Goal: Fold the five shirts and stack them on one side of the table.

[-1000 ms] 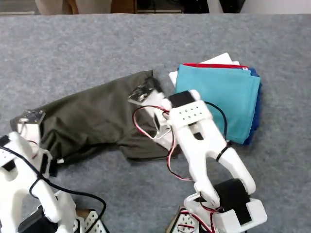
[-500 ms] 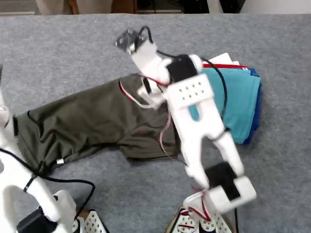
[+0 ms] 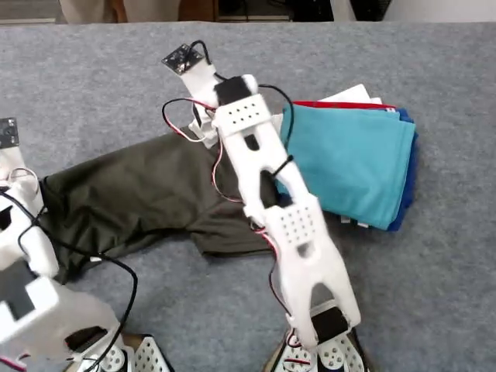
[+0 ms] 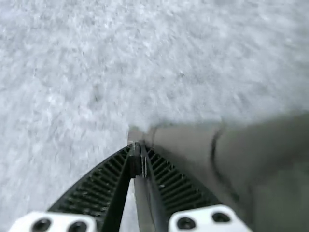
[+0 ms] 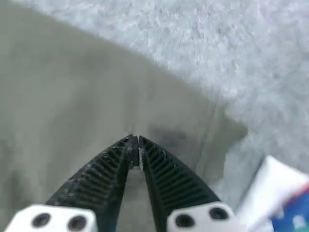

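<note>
The olive shirt (image 3: 139, 194) lay limp on the bench (image 3: 93, 77) beside the folded stack (image 3: 356, 163). It looked soft and light, best taken at its hems. Your left gripper (image 4: 136, 150) had its jaws clamped on the edge, and your right gripper (image 5: 135, 145) had its jaws together above it.

place: robotics lab bench | evidence: two white plastic robot arms with bare red and black wiring (image 3: 298, 232), centre and lower left | surface: grey felt-covered table (image 3: 93, 77)

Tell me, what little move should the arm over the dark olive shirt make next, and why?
Probably the right gripper should open and drop onto the dark olive cloth shirt near its corner to pinch it: its fingers are shut on nothing over the cloth, and the shirt lies unfolded beside the teal-topped stack of folded shirts.
</note>
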Motion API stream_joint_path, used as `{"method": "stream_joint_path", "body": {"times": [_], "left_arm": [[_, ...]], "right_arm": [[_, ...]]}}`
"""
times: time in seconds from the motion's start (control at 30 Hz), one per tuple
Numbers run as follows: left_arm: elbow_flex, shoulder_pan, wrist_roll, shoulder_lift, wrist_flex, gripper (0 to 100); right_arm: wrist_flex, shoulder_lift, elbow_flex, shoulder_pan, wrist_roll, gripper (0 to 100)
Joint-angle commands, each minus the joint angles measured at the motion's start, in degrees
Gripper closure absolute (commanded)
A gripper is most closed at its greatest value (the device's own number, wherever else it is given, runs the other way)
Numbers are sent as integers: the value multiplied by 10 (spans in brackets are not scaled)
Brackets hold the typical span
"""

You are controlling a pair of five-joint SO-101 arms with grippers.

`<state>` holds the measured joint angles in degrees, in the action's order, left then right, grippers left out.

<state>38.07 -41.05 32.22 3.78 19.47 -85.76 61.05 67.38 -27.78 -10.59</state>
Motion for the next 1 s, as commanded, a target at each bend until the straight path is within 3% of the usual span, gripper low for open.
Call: {"method": "stream_joint_path", "body": {"times": [0.0, 0.07, 0.13, 0.4, 0.6, 0.73, 0.8, 0.9, 0.97], "left_arm": [[0, -6, -1, 28, -49, 981], [0, -3, 33, 23, -48, 981], [0, -1, 62, 21, -49, 981], [-15, -18, 65, 0, -24, 981], [-142, -31, 65, -114, 256, 981], [-207, -12, 67, -196, 400, 981], [-217, 3, 76, -242, 476, 981], [-212, 33, 139, -319, 611, 981], [-167, 44, 155, -356, 633, 981]], "right_arm": [[9, 114, 216, 32, 4, 997], [11, 177, 291, 40, 4, 997], [33, 200, 276, 48, 3, 997], [56, 186, 283, 87, 7, 997], [-8, 95, 282, 79, 4, 997], [-96, 19, 282, 46, -4, 997], [-172, -22, 277, 30, -44, 997], [-171, -92, 225, 31, -61, 997], [-171, -153, 145, 22, -61, 997]]}}
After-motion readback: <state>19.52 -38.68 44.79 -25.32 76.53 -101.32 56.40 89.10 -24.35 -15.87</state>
